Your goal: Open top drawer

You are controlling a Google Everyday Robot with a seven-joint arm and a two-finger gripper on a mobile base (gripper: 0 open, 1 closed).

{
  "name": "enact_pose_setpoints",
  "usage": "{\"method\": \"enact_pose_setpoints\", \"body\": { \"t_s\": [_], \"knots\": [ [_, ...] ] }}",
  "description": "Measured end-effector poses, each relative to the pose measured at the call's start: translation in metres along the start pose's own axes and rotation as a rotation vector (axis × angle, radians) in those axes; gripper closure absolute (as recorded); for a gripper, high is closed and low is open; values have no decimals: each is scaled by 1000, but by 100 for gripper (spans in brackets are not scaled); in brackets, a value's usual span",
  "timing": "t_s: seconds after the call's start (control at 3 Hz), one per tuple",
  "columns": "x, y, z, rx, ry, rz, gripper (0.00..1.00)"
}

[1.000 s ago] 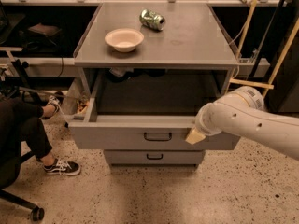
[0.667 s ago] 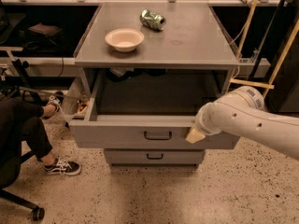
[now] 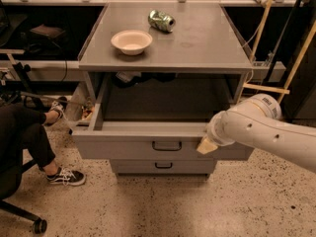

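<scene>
Gripper [image 3: 206,145] at top drawer [image 3: 123,144] front — right of handle [image 3: 167,145], grip unreadable, drawer standing open

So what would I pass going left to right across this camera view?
Seated person's sneaker → white bowl → crushed green can → gripper, at the front of the pulled-out top drawer → the robot's white arm.

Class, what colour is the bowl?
Cream bowl, camera view; gripper at top drawer front.

One high camera faces the bench [image 3: 202,43] front, looking steeply down from nearby; end effector [image 3: 206,146] right of centre.
</scene>
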State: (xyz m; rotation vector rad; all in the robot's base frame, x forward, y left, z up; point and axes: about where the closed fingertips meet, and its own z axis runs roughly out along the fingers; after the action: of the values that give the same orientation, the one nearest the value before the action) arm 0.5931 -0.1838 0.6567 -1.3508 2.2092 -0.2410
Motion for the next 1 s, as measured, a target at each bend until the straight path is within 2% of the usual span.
{"method": "enact_pose_setpoints", "body": {
  "t_s": [1.0],
  "knots": [
    [9,12,-8,4,8,19,100]
  ]
}}
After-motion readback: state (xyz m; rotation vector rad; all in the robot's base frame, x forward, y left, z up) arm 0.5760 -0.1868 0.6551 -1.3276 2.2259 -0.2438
